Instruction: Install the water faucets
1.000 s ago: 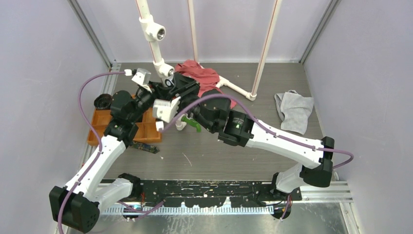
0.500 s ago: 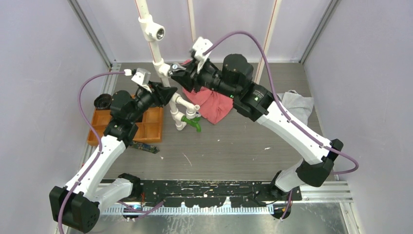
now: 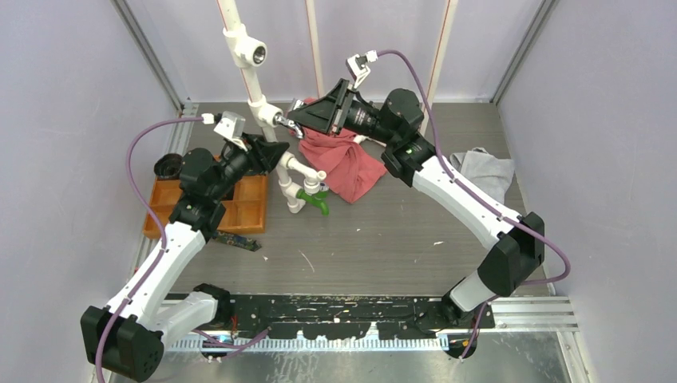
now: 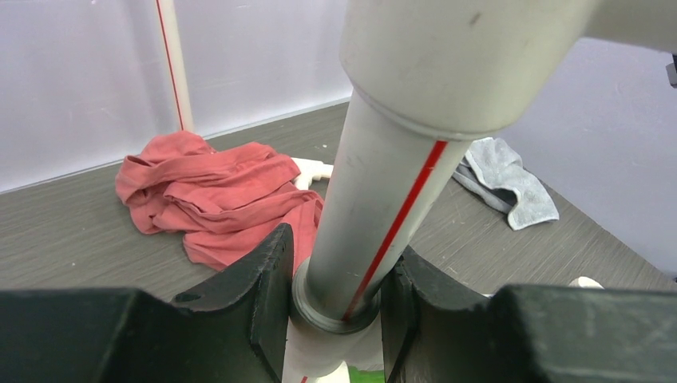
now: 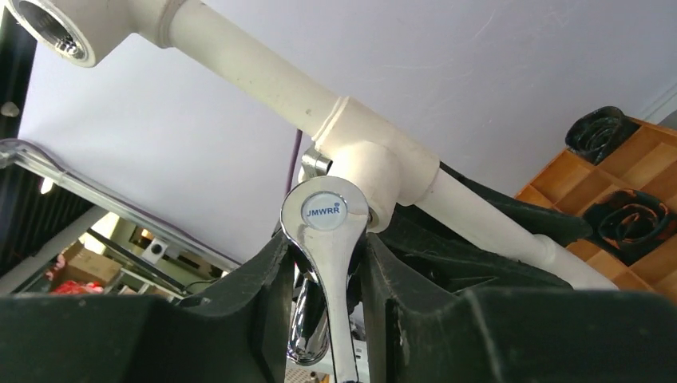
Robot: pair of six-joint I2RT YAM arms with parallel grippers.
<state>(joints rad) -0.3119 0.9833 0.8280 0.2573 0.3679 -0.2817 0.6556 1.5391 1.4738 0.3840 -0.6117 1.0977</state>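
Observation:
A white pipe (image 3: 254, 89) stands upright with tee fittings. My left gripper (image 3: 275, 155) is shut on the pipe (image 4: 375, 215), just above a joint. My right gripper (image 3: 302, 118) is shut on a shiny silver faucet (image 5: 326, 239) with a JMWRR cap, held against the lower tee fitting (image 5: 375, 163) of the pipe; the faucet also shows in the top view (image 3: 289, 124). An upper tee fitting (image 3: 257, 53) is open-ended. A green tap (image 3: 318, 199) sits on the low pipe branch near the floor.
A red cloth (image 3: 347, 155) lies behind the pipe and a grey cloth (image 3: 483, 179) at the right. An orange compartment tray (image 3: 239, 203) with black parts (image 3: 168, 166) sits at the left. Two more thin uprights (image 3: 435, 76) stand at the back.
My right arm has turned its gripper at the pipe's lower tee, holding the silver faucet against it. The left arm has stayed on the pipe.

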